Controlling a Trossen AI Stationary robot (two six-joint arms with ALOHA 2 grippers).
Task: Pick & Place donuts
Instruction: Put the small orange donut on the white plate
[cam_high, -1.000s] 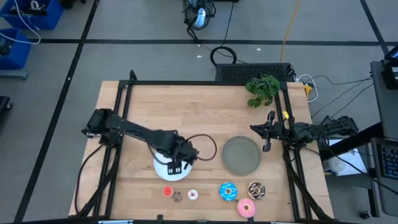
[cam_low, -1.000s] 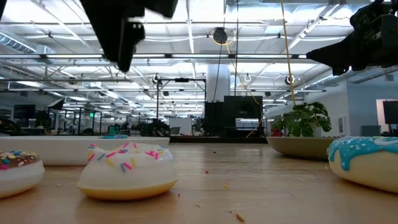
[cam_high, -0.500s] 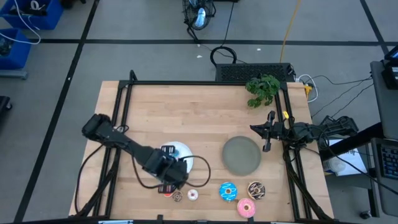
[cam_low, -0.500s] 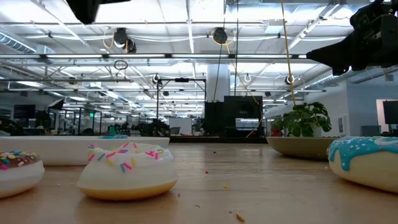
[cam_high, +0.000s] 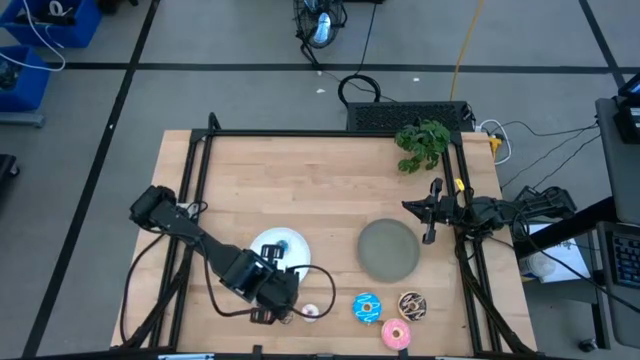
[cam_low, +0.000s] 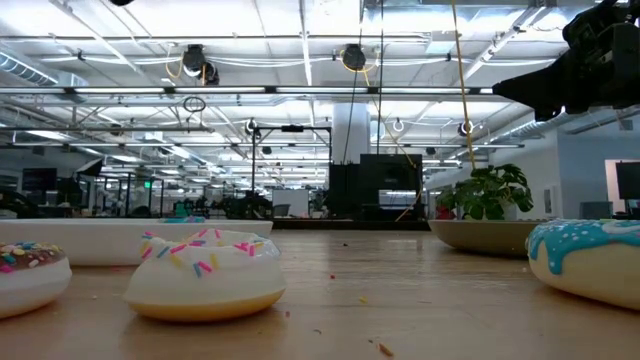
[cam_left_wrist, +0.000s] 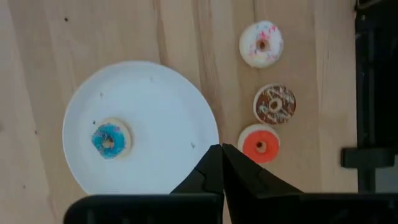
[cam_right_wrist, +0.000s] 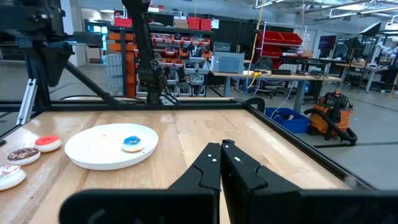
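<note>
Your left end effector (cam_left_wrist: 222, 163), fingers pressed together and holding nothing, hangs beside the white plate (cam_left_wrist: 161, 93), where only the tiny blue donut (cam_left_wrist: 109, 139) sits; six more wait on the counter (cam_high: 300, 190).

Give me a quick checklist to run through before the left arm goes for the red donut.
1. Left gripper empty, fingers shut: not ok for a grasp, must open first.
2. Tiny red donut free on the table, beside the white plate: ok.
3. Brown donut sits close beside the red one: cannot tell if fingers will clear it.
4. Tiny blue donut already on the white plate: ok.
5. Right gripper parked by the grey plate, out of the way: ok.
</note>
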